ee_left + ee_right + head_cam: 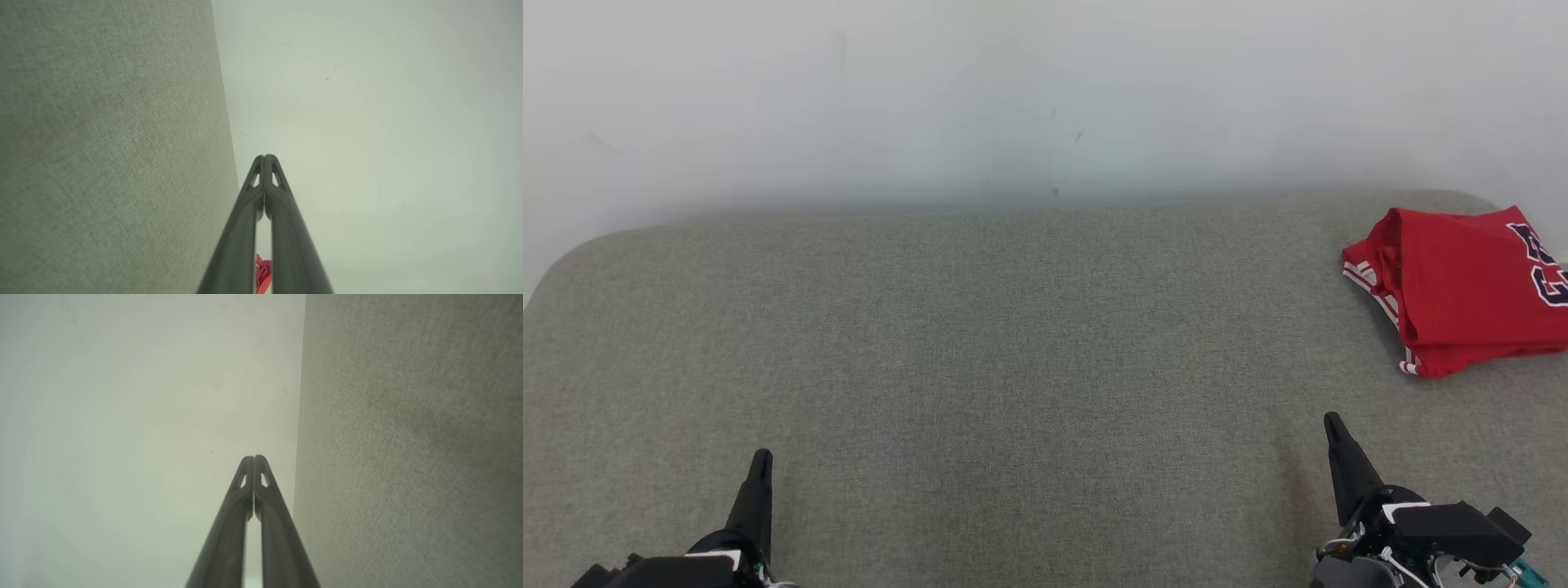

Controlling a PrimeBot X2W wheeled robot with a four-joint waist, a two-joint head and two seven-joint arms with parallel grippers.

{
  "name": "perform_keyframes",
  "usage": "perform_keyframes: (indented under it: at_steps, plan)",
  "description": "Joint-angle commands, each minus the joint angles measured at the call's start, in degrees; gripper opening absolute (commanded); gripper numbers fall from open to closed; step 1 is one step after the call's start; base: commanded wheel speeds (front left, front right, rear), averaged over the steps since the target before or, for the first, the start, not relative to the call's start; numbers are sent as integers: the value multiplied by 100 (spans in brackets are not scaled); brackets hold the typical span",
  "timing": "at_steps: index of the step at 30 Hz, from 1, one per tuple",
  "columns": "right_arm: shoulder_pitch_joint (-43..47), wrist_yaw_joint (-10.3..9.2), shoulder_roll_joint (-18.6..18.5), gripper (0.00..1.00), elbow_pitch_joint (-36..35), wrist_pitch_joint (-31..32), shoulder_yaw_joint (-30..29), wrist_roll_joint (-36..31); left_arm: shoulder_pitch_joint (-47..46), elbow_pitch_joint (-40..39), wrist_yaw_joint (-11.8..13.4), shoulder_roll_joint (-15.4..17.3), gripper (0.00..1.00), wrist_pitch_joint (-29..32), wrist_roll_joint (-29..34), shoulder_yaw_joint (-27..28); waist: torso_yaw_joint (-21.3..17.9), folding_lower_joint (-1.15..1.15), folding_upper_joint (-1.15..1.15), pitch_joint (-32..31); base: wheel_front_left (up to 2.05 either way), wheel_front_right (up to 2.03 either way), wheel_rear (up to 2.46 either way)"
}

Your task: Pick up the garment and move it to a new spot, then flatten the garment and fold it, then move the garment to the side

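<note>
The garment [1462,290] is a red jersey with white stripes and dark lettering, lying folded at the far right of the grey cloth surface [1013,367], partly cut off by the picture's edge. A sliver of the red garment [263,273] peeks between the left fingers in the left wrist view. My left gripper [760,457] rests at the lower left, shut and holding nothing; its tips [265,157] meet. My right gripper [1333,420] sits at the lower right, below and left of the garment, shut and holding nothing, its tips [253,458] pressed together.
The grey surface has rounded far corners and ends at a pale wall [1045,98] behind. Open fabric stretches between the two grippers and across the left and middle.
</note>
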Motion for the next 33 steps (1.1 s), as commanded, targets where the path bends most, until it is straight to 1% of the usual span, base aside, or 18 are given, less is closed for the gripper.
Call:
perform_keyframes:
  at_steps: [1,33]
  plan:
    - [-29,-12,24,0,-15,16,-2,11,-56,5,-17,15,0,1,-34,1,0,0,0,0,0,0,0]
    - [-29,-12,24,0,-15,16,-2,11,-56,4,-17,15,0,0,-34,1,0,0,0,0,0,0,0]
